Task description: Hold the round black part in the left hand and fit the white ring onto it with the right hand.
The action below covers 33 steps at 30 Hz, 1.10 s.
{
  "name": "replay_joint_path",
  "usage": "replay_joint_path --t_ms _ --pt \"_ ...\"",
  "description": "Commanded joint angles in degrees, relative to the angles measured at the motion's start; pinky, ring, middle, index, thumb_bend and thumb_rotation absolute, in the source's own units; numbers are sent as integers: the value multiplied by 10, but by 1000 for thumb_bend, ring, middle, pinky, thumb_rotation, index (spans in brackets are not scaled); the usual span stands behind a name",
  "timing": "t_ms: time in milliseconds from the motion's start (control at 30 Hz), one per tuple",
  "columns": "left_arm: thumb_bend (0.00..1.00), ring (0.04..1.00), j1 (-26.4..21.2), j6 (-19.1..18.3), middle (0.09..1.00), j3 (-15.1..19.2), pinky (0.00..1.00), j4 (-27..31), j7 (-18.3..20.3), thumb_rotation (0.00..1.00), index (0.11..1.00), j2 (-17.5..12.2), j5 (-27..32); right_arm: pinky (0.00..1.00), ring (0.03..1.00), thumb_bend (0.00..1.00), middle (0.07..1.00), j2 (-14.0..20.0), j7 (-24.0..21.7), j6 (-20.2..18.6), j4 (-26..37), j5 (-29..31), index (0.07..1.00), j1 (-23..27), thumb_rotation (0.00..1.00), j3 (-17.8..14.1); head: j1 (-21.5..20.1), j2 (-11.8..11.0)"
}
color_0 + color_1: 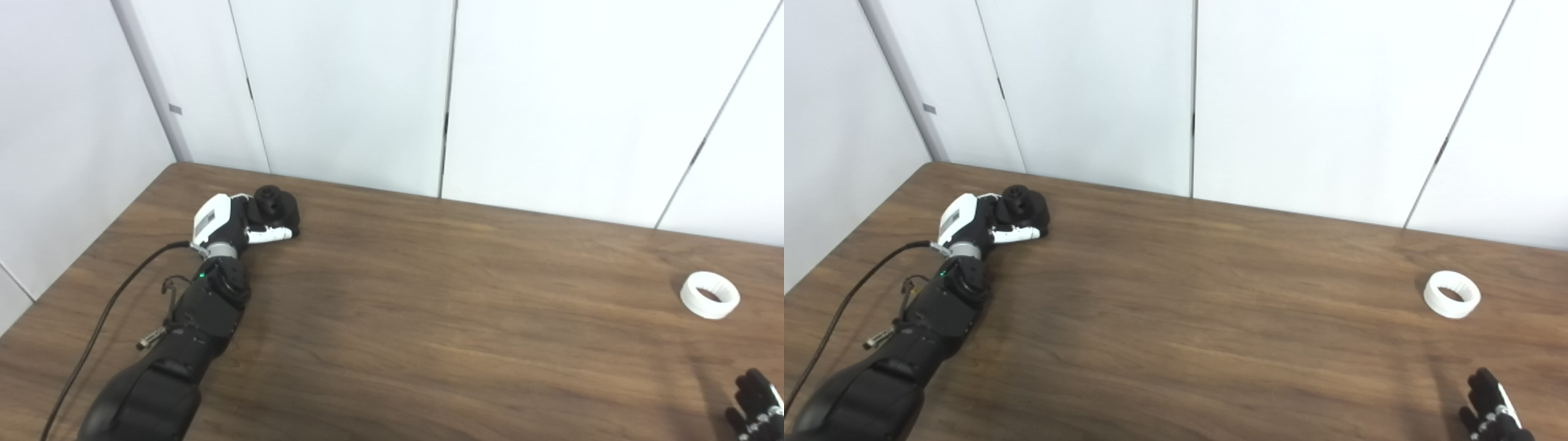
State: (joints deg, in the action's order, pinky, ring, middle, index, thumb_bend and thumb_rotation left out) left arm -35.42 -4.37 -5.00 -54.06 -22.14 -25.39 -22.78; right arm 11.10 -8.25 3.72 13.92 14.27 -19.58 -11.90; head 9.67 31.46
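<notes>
The round black part (277, 208) lies on the brown table (441, 306) at the far left. My left hand (245, 222) is at it, still wide open and only starting to close. The white ring (710, 294) lies flat on the table at the far right, alone. My right hand (756, 407) shows only as fingertips at the bottom right corner, well short of the ring, fingers spread apart and holding nothing.
White wall panels (343, 92) stand right behind the table's back edge and along its left side. A black cable (104, 312) trails beside my left forearm toward the bottom left.
</notes>
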Motion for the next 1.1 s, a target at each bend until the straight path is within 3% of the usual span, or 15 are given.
replay_joint_path --t_ms 0,67,133,633,833,1067 --pt "627 957 -24 16 835 3 1000 -3 -27 118 520 -6 -2 1000 1000 626 972 9 -2 4 10 0 959 1 1000 -1 1 1" --pt "546 938 -23 26 795 4 1000 -5 -48 68 491 -4 -5 1000 1000 623 968 8 0 1 12 -1 955 1 1000 -2 1 1" --pt "530 931 -23 33 777 2 1000 -8 -60 56 484 -3 -7 1000 1000 619 968 8 0 0 14 -1 955 1 1000 -2 0 2" --pt "524 910 -17 62 757 -3 1000 -6 -83 53 483 -4 -9 1000 1000 625 955 6 3 7 9 -11 950 4 1000 0 -8 5" --pt "525 905 0 54 765 -3 1000 42 -82 54 482 -7 -17 1000 1000 635 952 2 5 6 10 -18 946 2 1000 3 -20 0" --pt "526 930 43 -3 788 4 1000 186 -33 55 483 -12 -26 1000 1000 611 938 -4 2 8 15 -12 940 1 1000 7 -31 6"
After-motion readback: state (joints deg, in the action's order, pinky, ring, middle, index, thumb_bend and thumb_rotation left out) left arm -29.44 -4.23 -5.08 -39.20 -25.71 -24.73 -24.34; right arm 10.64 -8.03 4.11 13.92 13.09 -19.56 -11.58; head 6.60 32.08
